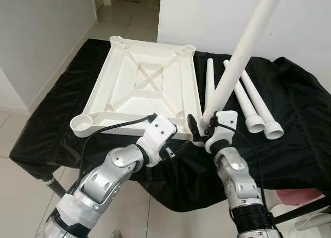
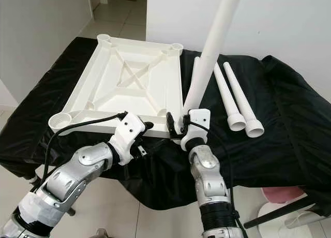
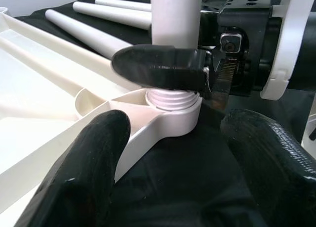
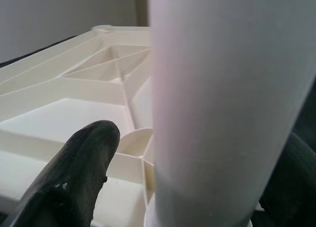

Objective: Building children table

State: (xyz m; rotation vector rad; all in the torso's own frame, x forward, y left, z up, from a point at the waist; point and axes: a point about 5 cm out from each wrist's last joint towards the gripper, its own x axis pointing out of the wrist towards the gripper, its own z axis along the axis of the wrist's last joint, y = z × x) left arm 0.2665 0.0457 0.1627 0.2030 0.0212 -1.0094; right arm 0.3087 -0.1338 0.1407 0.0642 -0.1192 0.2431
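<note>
Your right pincer [image 1: 202, 125] is open around the long white plastic table leg [image 1: 239, 57] near its threaded end, which sits in the near right corner socket [image 3: 174, 119] of the upturned white plastic tabletop [image 1: 139, 83]; the leg leans up and away. Your left pincer [image 1: 178, 145] hovers spread just beside that corner, holding nothing, though its fingertips [image 3: 84, 172] look blurred. Three more white legs [image 1: 253, 106] lie on the black-draped bench [image 1: 300, 119] beside the tabletop.

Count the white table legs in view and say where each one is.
4. One leg stands in the tabletop's near right corner socket, between the right gripper's open fingers. Three legs lie on the black cloth, right of the tabletop.
</note>
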